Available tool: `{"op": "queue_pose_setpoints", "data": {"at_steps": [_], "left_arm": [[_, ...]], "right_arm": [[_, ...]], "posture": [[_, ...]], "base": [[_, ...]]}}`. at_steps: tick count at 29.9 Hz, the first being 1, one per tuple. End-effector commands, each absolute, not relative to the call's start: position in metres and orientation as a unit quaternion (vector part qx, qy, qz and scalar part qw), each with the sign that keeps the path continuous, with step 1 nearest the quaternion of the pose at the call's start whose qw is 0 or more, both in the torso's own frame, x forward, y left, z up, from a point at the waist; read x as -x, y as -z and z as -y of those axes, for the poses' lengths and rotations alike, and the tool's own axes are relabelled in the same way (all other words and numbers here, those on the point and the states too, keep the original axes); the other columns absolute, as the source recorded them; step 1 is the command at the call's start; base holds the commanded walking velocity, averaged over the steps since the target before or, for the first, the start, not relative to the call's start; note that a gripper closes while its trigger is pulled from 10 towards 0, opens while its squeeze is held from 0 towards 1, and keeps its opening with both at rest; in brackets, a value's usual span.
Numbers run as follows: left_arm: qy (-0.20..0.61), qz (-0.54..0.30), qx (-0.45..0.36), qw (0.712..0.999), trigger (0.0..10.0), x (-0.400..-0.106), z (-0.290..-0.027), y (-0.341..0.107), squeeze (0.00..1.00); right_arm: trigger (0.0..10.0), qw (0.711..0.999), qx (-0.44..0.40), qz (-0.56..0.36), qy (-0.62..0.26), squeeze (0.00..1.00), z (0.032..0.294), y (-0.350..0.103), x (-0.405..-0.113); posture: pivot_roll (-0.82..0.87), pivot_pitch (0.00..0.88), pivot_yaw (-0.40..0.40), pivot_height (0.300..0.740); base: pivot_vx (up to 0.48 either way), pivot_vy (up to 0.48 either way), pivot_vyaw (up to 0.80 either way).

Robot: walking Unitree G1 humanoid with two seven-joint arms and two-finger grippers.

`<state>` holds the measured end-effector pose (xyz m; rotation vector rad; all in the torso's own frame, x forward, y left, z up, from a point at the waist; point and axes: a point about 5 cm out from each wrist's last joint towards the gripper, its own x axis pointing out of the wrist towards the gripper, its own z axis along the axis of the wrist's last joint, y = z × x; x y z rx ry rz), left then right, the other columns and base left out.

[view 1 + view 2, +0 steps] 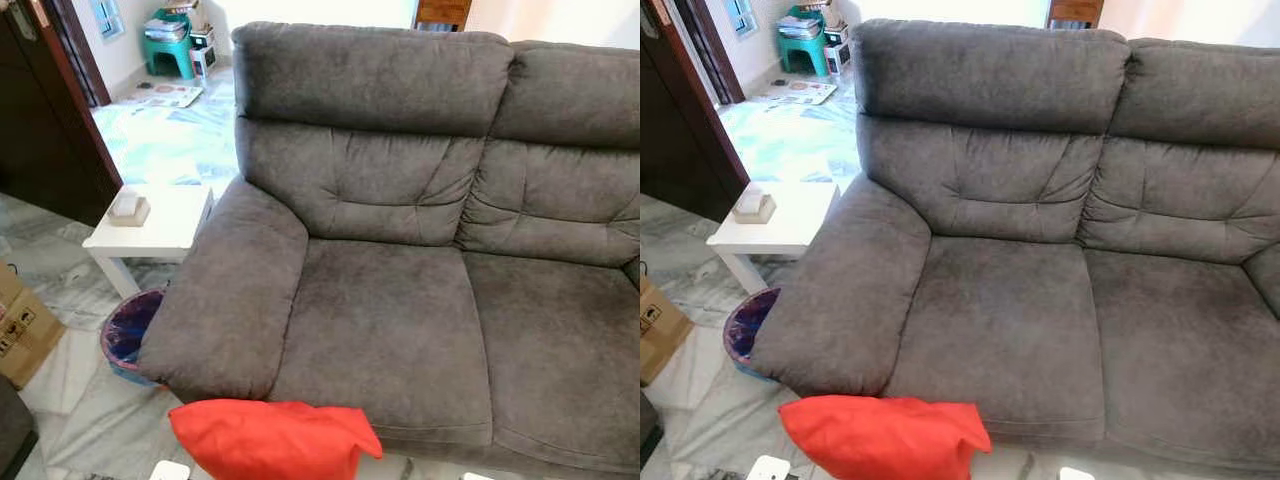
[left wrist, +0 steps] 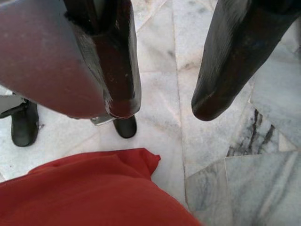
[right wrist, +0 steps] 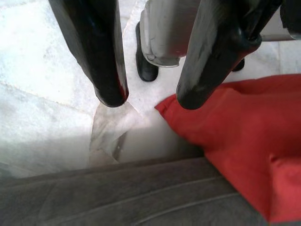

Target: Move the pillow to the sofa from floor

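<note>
Item: pillow [image 1: 272, 437], red, fabric-covered.

Handling (judged): expect it to be light, soft and yielding. It will sag and fold where you pinch it, and the smooth cloth may slide. Not fragile. You would do best to take it from both sides, one gripper at each end, biting deep into the stuffing rather than the loose corner.

Appearance: plain bright red, no pattern, lightly creased, with one pointed corner [image 2: 151, 158] lifted clear of the marble.

Location: on the floor [image 2: 225, 141], against the front of the grey sofa [image 1: 400, 300], below the armrest end of the seat.

Left gripper [image 2: 162, 108]: jaws apart, empty, hanging just above the pillow's corner.

Right gripper [image 3: 150, 101]: jaws apart, empty, one fingertip near the pillow's edge beside the sofa front.
</note>
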<state>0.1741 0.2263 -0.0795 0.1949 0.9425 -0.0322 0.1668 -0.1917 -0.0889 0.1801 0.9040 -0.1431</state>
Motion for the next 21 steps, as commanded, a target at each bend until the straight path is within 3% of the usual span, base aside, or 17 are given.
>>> {"op": "queue_pose_setpoints", "data": {"at_steps": [1,5,21], "left_arm": [[0.023,-0.464,-0.095,0.881,10.0,-0.1677,-0.2223,0.0835,0.0],[0.014,-0.462,-0.09,0.882,10.0,-0.1686,-0.2232,0.083,0.0],[0.009,-0.456,-0.094,0.885,10.0,-0.1701,-0.2258,0.0815,0.0]], "right_arm": [[10.0,0.891,-0.084,-0.439,0.075,0.0,0.1962,0.0902,-0.1618],[10.0,0.893,-0.08,-0.438,0.07,0.0,0.1957,0.09,-0.1624],[10.0,0.893,-0.073,-0.441,0.06,0.0,0.1956,0.0911,-0.1592]], "posture": [[0.0,0.098,0.008,0.74],[0.01,0.099,0.007,0.74],[0.01,0.097,0.008,0.74]], "base": [[0.0,-0.469,0.0],[0.0,0.0,0.37],[0.0,0.0,0.8]]}}
